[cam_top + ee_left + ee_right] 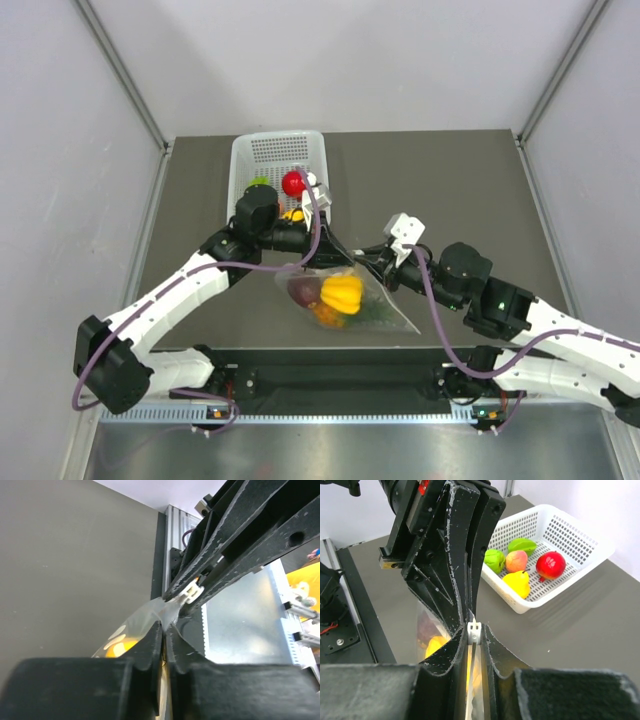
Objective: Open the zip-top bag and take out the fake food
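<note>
The zip-top bag (385,310) hangs above the table between both grippers, its top edge hanging loose. Fake food shows through the plastic: a yellow pepper (342,292), a dark maroon piece (303,291) and an orange piece (327,316). My left gripper (325,238) (165,625) is shut on the bag's top edge (142,622). Directly facing it, my right gripper (368,258) (475,627) is shut on the white zip slider (474,632) (190,594). The two grippers' fingertips nearly touch.
A white perforated basket (278,160) (570,535) stands at the back left, just behind the left wrist. It holds a red apple (551,565), green, peach and yellow pieces. The table's front edge and the arm bases lie in front of the bag.
</note>
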